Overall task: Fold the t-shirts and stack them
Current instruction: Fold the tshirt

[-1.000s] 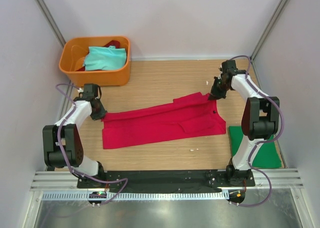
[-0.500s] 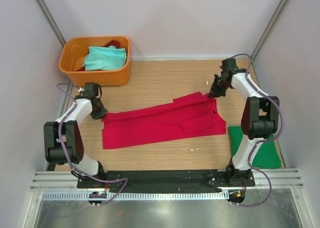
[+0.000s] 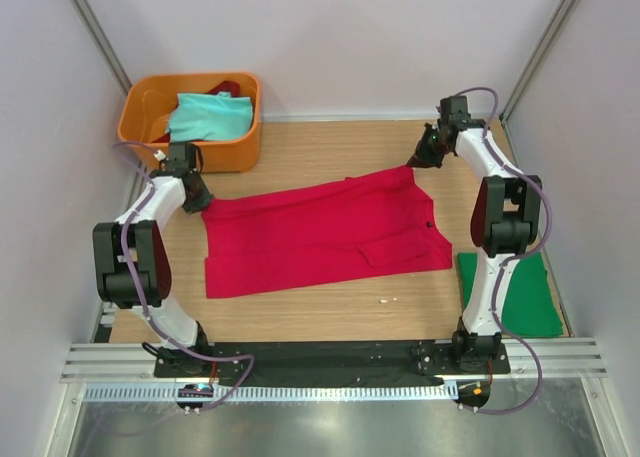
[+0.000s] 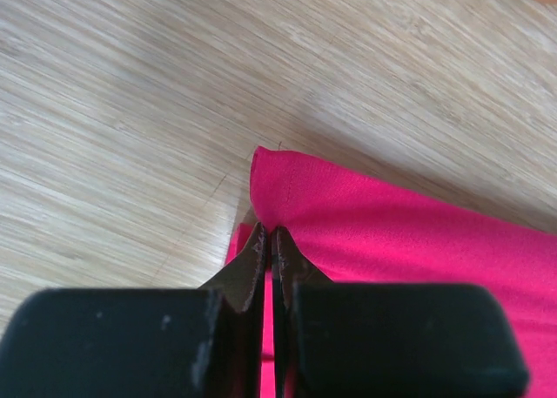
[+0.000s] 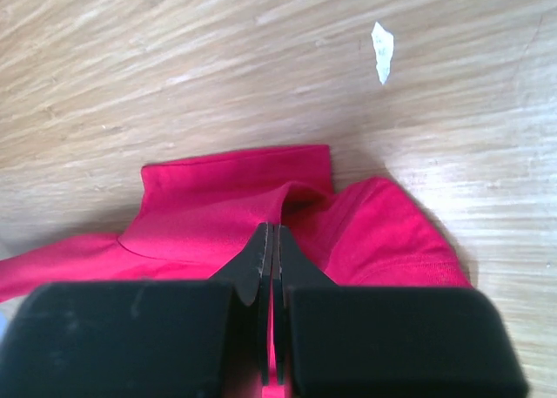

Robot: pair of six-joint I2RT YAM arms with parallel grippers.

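Observation:
The bright red t-shirt (image 3: pixel 320 232) lies spread across the middle of the wooden table, folded lengthwise. My left gripper (image 3: pixel 203 205) is shut on its far left corner, the red cloth (image 4: pixel 348 232) pinched between the jaws (image 4: pixel 271 234). At the far right corner my right gripper (image 3: pixel 412 164) is shut on the red cloth (image 5: pixel 226 211), which bunches around the closed jaws (image 5: pixel 271 232). A pale teal t-shirt (image 3: pixel 210 116) lies in the orange tub (image 3: pixel 195 155) at the back left, over a bit of dark red cloth (image 3: pixel 227 87). A flat green mat lies at the near right.
The orange tub stands just behind my left arm. Small white scraps lie on the table (image 3: pixel 388 300) and near the right gripper (image 5: pixel 381 50). Grey walls close in both sides and the back. A black rail (image 3: pixel 320 357) runs along the near edge.
Both grippers moved toward the back of the table, pulling the red t-shirt's far edge with them. The shirt now lies wider and flatter than a second ago.

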